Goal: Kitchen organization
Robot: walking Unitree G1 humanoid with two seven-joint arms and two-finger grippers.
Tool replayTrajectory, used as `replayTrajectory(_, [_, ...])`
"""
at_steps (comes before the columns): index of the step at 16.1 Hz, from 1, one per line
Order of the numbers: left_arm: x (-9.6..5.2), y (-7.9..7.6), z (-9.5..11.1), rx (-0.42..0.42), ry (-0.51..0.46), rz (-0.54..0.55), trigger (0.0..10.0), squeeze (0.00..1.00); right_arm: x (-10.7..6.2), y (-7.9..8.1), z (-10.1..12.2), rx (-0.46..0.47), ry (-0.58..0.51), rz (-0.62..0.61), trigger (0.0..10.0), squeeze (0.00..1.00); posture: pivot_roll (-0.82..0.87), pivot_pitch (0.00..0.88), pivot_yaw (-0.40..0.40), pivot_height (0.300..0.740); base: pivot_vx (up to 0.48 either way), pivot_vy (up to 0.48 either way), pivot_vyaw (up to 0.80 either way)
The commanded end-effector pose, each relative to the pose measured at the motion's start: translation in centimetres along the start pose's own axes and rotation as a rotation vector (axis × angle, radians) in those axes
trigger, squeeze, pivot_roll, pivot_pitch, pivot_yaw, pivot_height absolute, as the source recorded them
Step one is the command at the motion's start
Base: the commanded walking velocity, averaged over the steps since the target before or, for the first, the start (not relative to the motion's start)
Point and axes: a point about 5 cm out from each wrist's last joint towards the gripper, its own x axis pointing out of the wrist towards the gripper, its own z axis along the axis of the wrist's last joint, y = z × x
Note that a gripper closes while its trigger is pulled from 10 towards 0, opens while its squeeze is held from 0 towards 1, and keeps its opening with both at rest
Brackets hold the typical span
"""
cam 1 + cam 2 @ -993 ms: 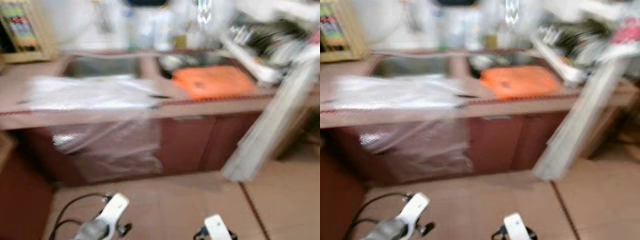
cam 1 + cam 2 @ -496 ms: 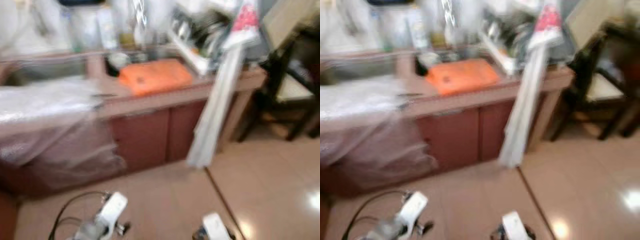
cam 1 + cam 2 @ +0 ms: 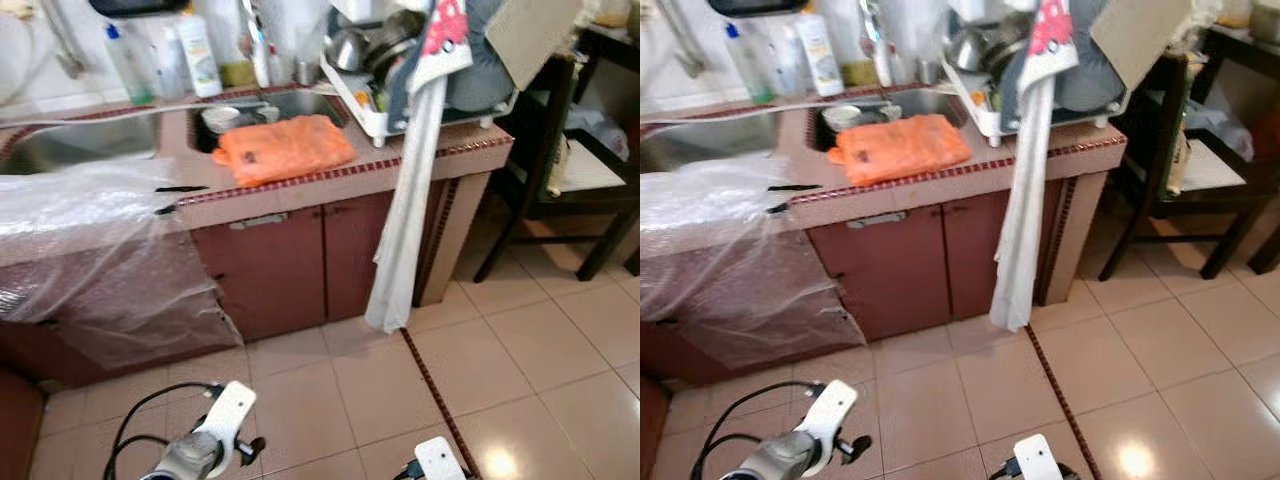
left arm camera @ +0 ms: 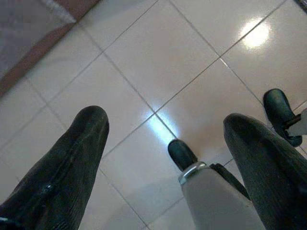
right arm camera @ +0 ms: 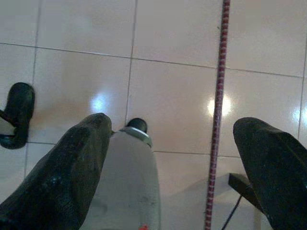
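Your whole view has swung toward the robot's right over the last second, and the blur is gone: that is the camera turning with the body, not the kitchen moving. You now have the right end of the counter sharp in front of you, where a second ago the plastic-draped left stretch sat centre.

The plastic sheet now hangs at your left edge. The dish rack, loaded with pots, stands on the counter's right end, and a long pale cloth hangs from it down past the cabinet doors almost to the tiled floor. The dark chair has come into view beyond the counter end. The orange bag, a likely thing to tidy, lies on the counter edge, partly over the sink.

Nothing has been handled yet; you are only lining up. Both arms hang low: the left gripper and the right gripper have their fingers spread wide apart over bare tile, holding nothing.
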Motion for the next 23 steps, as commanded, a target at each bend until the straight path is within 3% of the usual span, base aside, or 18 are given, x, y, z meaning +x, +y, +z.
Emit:
replayTrajectory(1, [-0.1,0.3,-0.6,-0.025,0.021,0.018,10.0,0.00,-0.3,0.9,-1.5,-0.024,0.054,0.039,10.0,0.00,-0.09,0.064,0.054,0.740,0.000,0.000,0.00])
replayTrajectory(8, [-0.2,0.3,-1.1,-0.020,0.047,0.038,10.0,0.00,-0.1,0.3,-0.8,-0.043,0.046,0.034,10.0,0.00,-0.09,0.055,0.039,0.740,0.000,0.000,-0.54])
replayTrajectory(23, [-0.2,0.8,-1.0,0.041,0.075,0.068,10.0,0.00,-0.3,1.5,-1.2,-0.034,0.057,0.050,10.0,0.00,-0.08,0.075,0.067,0.740,0.000,0.000,-0.67])
